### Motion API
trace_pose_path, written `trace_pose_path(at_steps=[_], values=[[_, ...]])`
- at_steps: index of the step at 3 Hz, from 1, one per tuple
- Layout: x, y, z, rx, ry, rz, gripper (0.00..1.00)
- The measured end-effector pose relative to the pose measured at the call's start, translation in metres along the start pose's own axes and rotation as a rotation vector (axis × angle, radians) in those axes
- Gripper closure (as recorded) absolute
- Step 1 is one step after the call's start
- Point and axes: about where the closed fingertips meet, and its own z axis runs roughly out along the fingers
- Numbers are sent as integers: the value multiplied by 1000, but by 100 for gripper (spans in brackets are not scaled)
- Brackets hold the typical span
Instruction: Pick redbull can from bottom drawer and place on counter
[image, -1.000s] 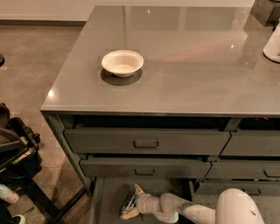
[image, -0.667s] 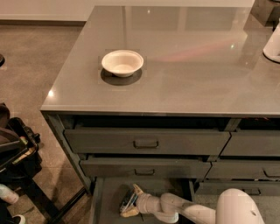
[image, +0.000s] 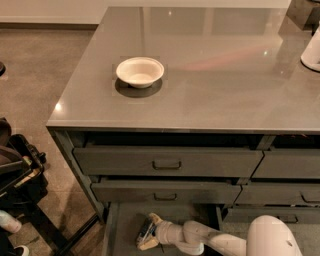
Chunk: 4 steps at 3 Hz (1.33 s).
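1. Redbull can (image: 146, 232): slim, silver with blue-grey patches. It lies tilted between the gripper's fingers, low inside the bottom drawer, toward its left side.
2. Gripper (image: 148, 232): its cream fingers sit one on each side of the can and are closing on it. The white arm (image: 200, 237) reaches in from the lower right.
3. Bottom drawer (image: 125, 222): pulled out, with a dark grey floor.
4. Middle drawer (image: 200, 192) and top drawer (image: 125, 161): both stand slightly out. The middle front overhangs the space just above the gripper.
5. Counter (image: 215, 95): glossy grey with reflections.
6. White bowl (image: 140, 71): upright on the counter, left of centre.
7. White object (image: 312, 50): on the counter, cut off at the right edge.
8. Black equipment (image: 20, 170): on the floor to the left of the drawers.
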Motion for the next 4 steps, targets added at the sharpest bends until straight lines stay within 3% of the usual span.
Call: trace_pose_path(at_steps=[1,2,4], values=[[0,0,0,0,0,0,88],[0,0,0,0,0,0,100],[-1,3,-17,-1,19,-18,100]])
